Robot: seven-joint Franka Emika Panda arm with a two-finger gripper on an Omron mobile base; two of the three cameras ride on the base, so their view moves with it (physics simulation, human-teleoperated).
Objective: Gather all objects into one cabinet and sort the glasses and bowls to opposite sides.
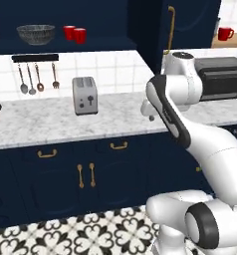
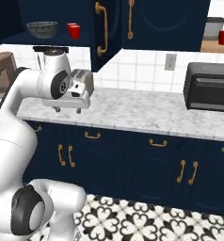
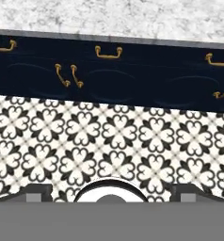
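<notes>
A: Gripper (image 2: pixel 67 110)?
B: Hung in front of the marble counter (image 1: pixel 51 122), tips pointing down. The jaws were spread. It held nothing.
A: And the task's things?
B: All well above and beyond it. In the open navy cabinet (image 1: pixel 90 20), a wide grey mesh-patterned bowl (image 1: pixel 36 34) sat left, two glossy red cups (image 1: pixel 75 34) just beside it on the right, touching each other. A third cup (image 1: pixel 225 34) stood far right on the wooden shelf (image 1: pixel 230 42).
</notes>
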